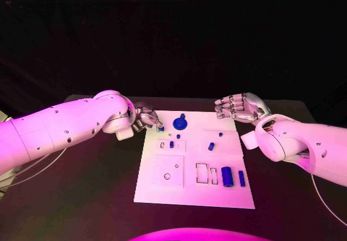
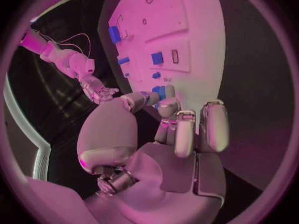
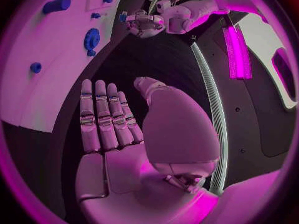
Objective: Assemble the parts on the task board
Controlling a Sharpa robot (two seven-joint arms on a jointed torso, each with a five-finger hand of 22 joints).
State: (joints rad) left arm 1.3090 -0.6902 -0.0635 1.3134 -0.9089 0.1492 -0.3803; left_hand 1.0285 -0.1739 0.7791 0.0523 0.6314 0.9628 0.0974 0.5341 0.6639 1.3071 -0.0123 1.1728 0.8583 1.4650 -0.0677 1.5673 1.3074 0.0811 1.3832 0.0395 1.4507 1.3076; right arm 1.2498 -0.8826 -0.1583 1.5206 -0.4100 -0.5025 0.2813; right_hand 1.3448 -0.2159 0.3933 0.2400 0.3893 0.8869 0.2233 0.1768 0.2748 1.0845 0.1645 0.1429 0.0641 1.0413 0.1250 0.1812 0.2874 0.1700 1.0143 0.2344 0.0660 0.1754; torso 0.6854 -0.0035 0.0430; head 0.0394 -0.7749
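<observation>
Pinching a small blue part [image 1: 160,128] at the board's [image 1: 194,196] far left corner, we are working with our left hand [image 1: 145,119]; the left wrist view shows the part [image 2: 161,91] caught between the thumb and fingertips, the other fingers half curled beside it. We are judging this to be the pick-or-seat step for that piece, and we cannot tell whether it is already lifted off the board [image 2: 206,45] or touching it. To do it well, we are thinking the pinch should stay light and centred, the part kept upright, and the wrist moved slowly so the piece is not twisting in the fingertips; its socket should be lined up from above before any pressing down.

Our right hand [image 1: 242,108] is hovering off the board's far right corner, holding nothing; the right wrist view shows its fingers [image 3: 102,117] straight, side by side, with the thumb apart.

On the board, the blue gear [image 1: 180,122] is lying just beside the left fingertips, a small peg [image 1: 211,146] mid-board, and two cylinders [image 1: 227,176] near the right edge.
</observation>
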